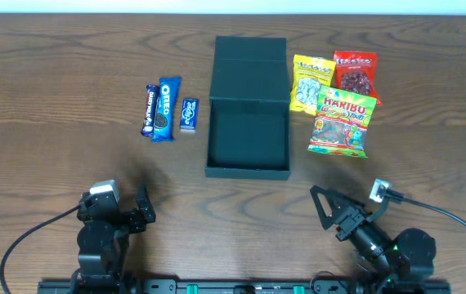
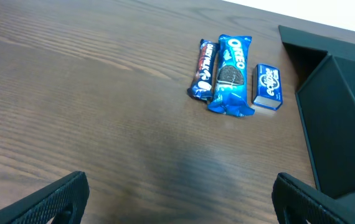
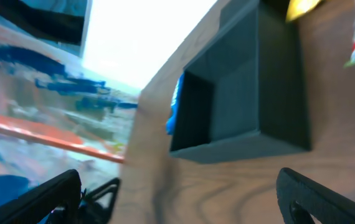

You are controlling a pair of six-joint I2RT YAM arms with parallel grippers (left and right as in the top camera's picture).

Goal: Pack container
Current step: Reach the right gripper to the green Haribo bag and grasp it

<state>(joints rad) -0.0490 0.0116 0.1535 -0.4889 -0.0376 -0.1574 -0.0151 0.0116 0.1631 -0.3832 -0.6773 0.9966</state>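
Note:
The dark green-black container (image 1: 248, 140) stands open at the table's middle, its lid (image 1: 250, 67) laid back behind it, its inside empty. It also shows in the left wrist view (image 2: 342, 124) and the right wrist view (image 3: 246, 93). Left of it lie a dark snack bar (image 1: 149, 110), an Oreo pack (image 1: 165, 108) and a small blue packet (image 1: 189, 114). Right of it lie a yellow bag (image 1: 311, 83), a red bag (image 1: 355, 73) and a Haribo bag (image 1: 343, 122). My left gripper (image 1: 141, 208) is open and empty near the front left. My right gripper (image 1: 329, 206) is open and empty near the front right.
The brown wooden table (image 1: 69, 155) runs to a white far edge. Cables trail from both arms at the front edge. The right wrist view is blurred and tilted, with room clutter off the table's left side.

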